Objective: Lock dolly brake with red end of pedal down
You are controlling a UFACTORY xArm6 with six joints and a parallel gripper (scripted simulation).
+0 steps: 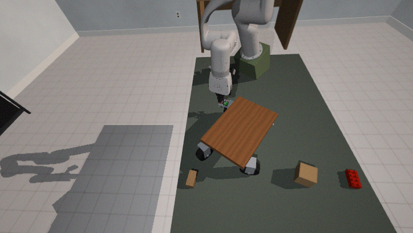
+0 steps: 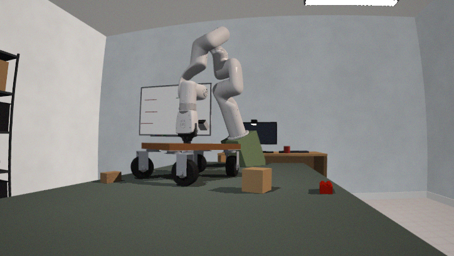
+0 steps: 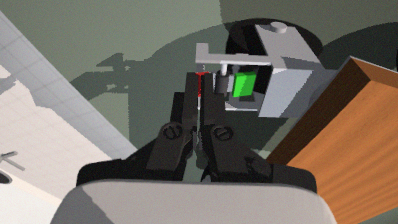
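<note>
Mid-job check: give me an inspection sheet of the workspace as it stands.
Surface: dark green mat over pale floor tiles.
Job's things: wooden-topped dolly on black casters; brake pedal's green end visible, red end mostly hidden behind the jaws.
Clutter: small wooden block, tan cardboard box, red studded brick.
Grippers: black gripper shut, empty, tips at the red end.
Cables: nothing seen.
Surroundings: whiteboard, desk, black shelf unit.
</note>
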